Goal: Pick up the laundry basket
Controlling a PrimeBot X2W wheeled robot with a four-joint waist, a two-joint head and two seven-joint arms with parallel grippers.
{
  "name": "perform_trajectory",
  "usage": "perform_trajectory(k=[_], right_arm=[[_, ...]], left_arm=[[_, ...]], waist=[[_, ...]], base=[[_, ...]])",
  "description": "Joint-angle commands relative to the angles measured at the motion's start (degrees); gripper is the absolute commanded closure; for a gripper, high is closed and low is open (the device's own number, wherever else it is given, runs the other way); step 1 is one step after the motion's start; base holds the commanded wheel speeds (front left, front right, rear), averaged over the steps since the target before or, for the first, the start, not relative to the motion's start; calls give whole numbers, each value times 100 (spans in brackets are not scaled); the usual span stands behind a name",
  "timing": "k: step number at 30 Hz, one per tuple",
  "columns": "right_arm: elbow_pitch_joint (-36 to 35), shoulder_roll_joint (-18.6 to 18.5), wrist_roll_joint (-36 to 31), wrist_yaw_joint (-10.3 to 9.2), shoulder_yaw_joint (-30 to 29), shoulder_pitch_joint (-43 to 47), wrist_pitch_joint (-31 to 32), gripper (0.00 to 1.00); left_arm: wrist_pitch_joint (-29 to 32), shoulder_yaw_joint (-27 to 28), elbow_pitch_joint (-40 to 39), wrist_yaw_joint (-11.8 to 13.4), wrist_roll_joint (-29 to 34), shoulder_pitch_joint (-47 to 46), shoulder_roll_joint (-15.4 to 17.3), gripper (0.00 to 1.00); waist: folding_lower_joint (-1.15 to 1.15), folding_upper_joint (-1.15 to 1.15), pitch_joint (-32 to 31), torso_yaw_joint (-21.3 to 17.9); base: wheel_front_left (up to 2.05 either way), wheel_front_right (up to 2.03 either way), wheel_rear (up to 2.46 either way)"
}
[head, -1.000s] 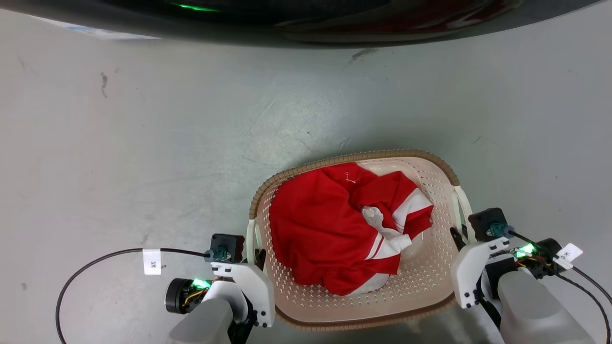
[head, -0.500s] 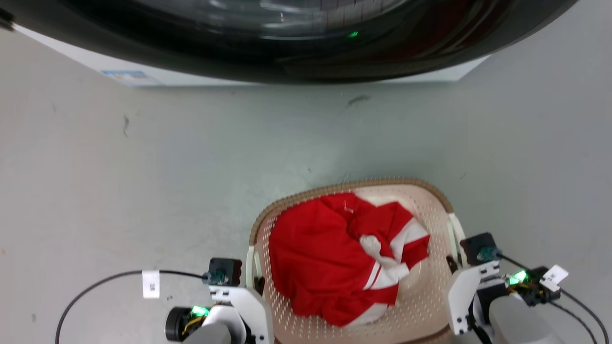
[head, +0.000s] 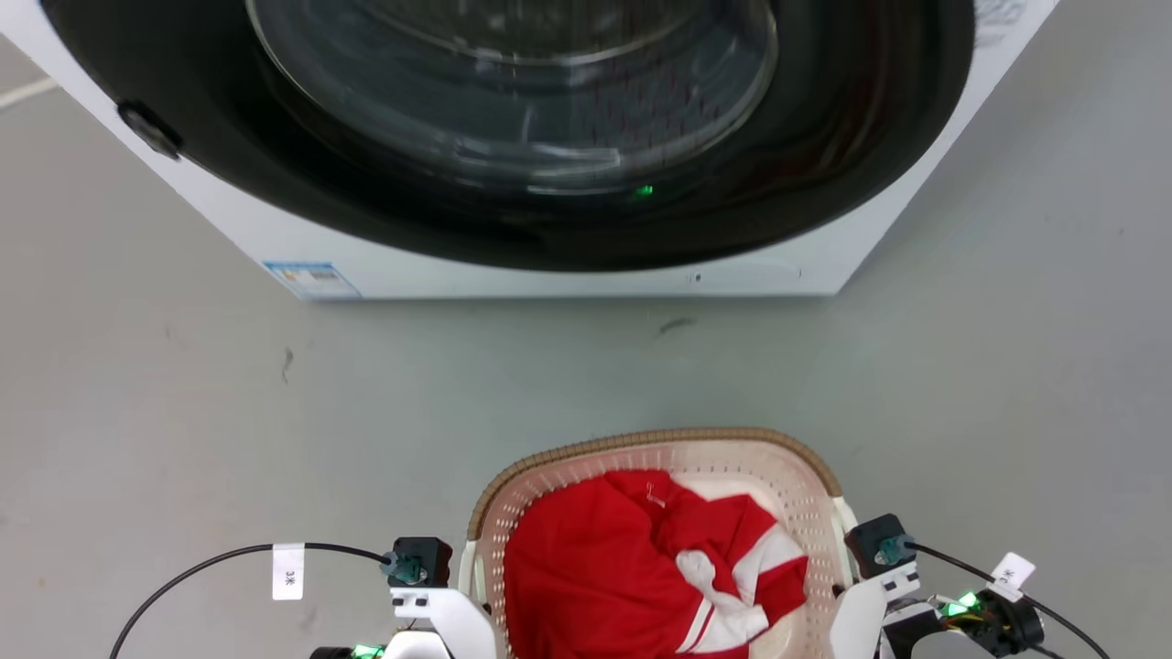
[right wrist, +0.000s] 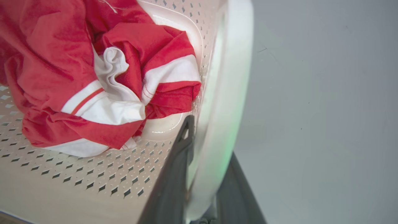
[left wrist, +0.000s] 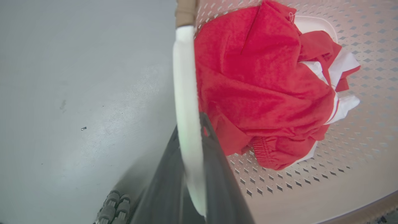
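The laundry basket (head: 641, 443) sits at the bottom middle of the head view, cream with perforated walls and a brown woven rim, holding a crumpled red and white garment (head: 632, 567). My left gripper (left wrist: 189, 124) is shut on the basket's white left handle (left wrist: 185, 77), one dark finger on each side. My right gripper (right wrist: 211, 137) is likewise shut on the white right handle (right wrist: 230, 77). In the head view the left gripper (head: 472, 599) and right gripper (head: 841, 590) flank the basket at its two sides.
A white washing machine (head: 824, 261) with a large dark round door (head: 513, 119) stands ahead, across the top of the head view. Grey floor (head: 275, 412) lies between it and the basket. Black cables (head: 183, 567) trail from both wrists.
The head camera has moved: the basket and grippers sit lower in the picture and the washing machine's front has come into view. Both grippers keep their hold on the handles.
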Motion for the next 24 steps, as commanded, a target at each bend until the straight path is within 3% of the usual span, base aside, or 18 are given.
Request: perform_trajectory(k=[1,9,24], right_arm=[[-64,132,67,31,128,88,44,100],[-315,144,1014,50,1136,95,634,100],[-530,18,2375,51,2486,-69,1679,100]], left_arm=[[10,-31,-82,-114,-8,-55,-132,100],[518,-69,28,-161,-135,-77,-9,100],[1663,-343,-183,-157,-346,-168,344,100]], waist=[[0,0,-254,9],[0,0,-884,-30],[0,0,-1797,-109]], base=[[0,0,0],[0,0,0],[0,0,0]])
